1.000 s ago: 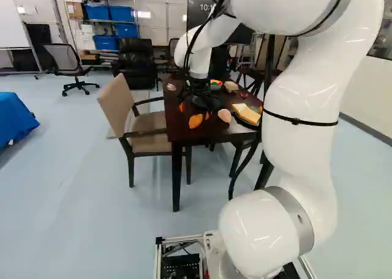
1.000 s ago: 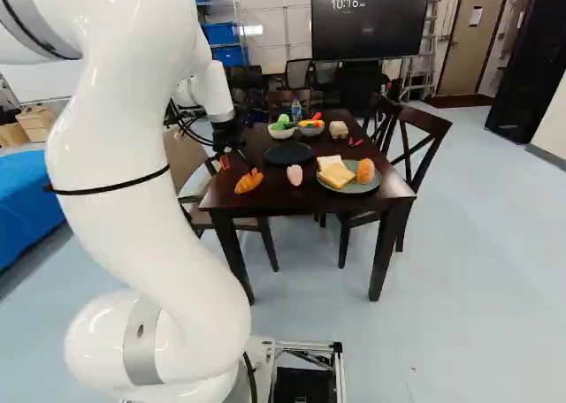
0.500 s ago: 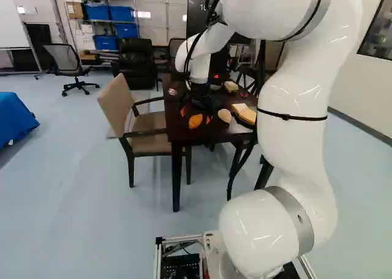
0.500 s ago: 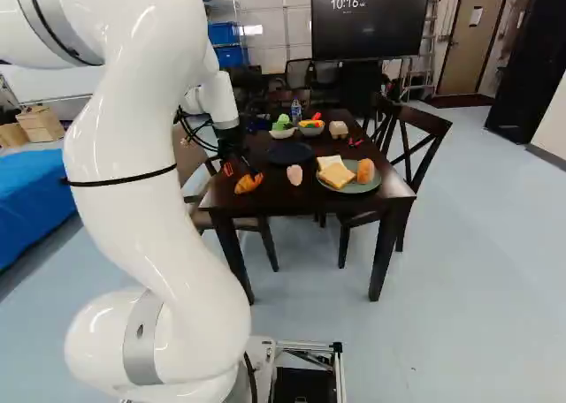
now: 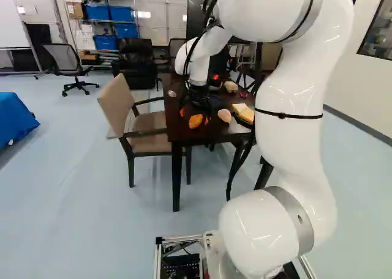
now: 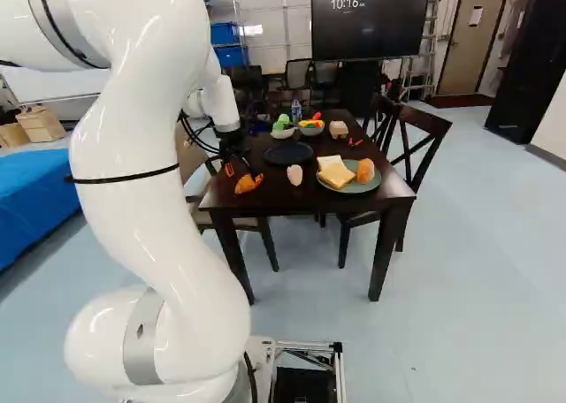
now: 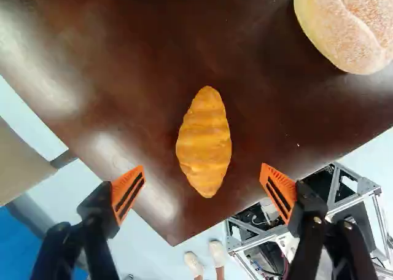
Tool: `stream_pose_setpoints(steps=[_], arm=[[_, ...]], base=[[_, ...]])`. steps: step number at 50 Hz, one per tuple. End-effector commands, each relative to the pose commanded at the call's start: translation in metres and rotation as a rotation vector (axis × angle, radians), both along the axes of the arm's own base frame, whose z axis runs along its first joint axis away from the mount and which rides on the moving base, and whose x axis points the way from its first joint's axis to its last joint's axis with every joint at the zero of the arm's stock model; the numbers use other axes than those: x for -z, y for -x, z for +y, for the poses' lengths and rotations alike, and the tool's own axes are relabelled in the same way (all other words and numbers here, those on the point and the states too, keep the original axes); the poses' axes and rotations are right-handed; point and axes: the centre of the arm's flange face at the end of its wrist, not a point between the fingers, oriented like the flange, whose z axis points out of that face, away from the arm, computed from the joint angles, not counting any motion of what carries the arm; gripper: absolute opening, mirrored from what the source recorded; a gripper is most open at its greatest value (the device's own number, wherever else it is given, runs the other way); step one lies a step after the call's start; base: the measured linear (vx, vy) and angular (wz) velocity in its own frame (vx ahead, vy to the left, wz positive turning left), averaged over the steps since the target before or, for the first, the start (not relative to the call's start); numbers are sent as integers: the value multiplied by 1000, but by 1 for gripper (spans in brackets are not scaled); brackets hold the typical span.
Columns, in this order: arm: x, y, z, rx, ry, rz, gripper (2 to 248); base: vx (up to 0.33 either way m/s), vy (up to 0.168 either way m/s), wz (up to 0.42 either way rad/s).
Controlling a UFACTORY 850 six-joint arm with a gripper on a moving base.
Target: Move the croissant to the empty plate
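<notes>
My gripper [image 5: 195,115] is low over the near left part of the table in the left base view. In the wrist view the gripper [image 7: 202,172] stands open, its orange pads wide apart, one on each side of the croissant's near end. Nothing is held. The golden croissant [image 7: 204,142] lies on the dark wood between and a little ahead of the fingers, touching neither. The right base view shows the croissant [image 6: 248,183] near the table's front edge, and a dark, bare plate [image 6: 288,153] farther back to its right.
A pale bun [image 6: 295,175] lies right of the croissant. Past it, a green plate [image 6: 372,186] holds bread slices and a roll. Two bowls [image 6: 311,130] and a bottle [image 6: 296,111] stand behind the dark plate. A chair [image 5: 147,123] flanks the table; a person's feet [image 7: 193,263] show beside the base.
The arm has moved, bringing the gripper slightly lower over the croissant, its fingers open throughout. The base and the food on the table stay where they were.
</notes>
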Motion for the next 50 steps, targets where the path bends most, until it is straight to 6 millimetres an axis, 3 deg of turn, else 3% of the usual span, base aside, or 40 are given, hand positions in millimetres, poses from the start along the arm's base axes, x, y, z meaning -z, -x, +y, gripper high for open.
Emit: stream_pose_setpoints(steps=[6, 35, 50], arm=[[9, -5, 0, 0, -1, -2, 247], [9, -7, -2, 5, -4, -23, 247], [8, -9, -2, 4, -9, -47, 217]], base=[[0, 0, 0], [0, 0, 0], [0, 0, 0]])
